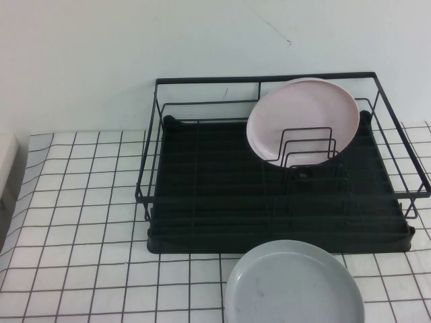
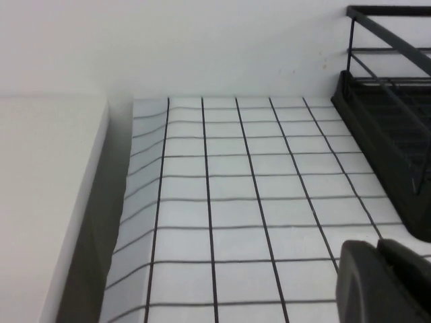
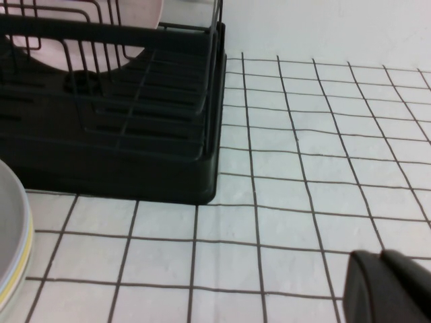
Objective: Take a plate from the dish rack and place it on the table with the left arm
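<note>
I count several plates — one round grey plate (image 1: 294, 284) flat on a stack of others on the gridded table (image 1: 81, 202) before the wire rack (image 1: 202, 195), one pink plate (image 1: 303, 118) upright inside. Left gripper (image 2: 384, 282) (empty) is closed; right gripper (image 3: 390, 286) likewise over cloth.

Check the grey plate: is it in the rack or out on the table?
Out. The grey plate lies flat on a stack of plates on the table just in front of the dish rack; only the pink plate stands inside.
</note>
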Available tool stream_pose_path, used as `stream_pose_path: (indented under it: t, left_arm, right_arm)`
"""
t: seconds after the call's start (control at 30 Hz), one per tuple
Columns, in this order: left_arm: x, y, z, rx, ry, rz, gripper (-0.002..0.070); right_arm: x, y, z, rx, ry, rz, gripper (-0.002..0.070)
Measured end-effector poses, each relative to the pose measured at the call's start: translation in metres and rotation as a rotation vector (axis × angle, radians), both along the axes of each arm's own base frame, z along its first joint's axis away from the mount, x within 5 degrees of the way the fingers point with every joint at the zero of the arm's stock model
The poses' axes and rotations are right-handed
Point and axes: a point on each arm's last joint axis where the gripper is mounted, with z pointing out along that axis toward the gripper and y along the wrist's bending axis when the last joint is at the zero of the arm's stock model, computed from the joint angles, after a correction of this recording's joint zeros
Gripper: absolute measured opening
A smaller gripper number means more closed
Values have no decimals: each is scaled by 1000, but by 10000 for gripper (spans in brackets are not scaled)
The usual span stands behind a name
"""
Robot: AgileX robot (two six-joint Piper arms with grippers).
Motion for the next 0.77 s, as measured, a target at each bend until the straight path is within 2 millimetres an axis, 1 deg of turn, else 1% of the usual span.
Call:
stream_pose_path:
  t: [0.17, 0.77]
  left_arm:
    - [-2, 0, -7, -49, 88, 14, -2]
    - [-2, 1, -8, -38, 94, 21, -2]
  right_arm:
    - [0, 0, 0, 0, 0, 0, -4]
    - [0, 0, 0, 0, 0, 0, -4]
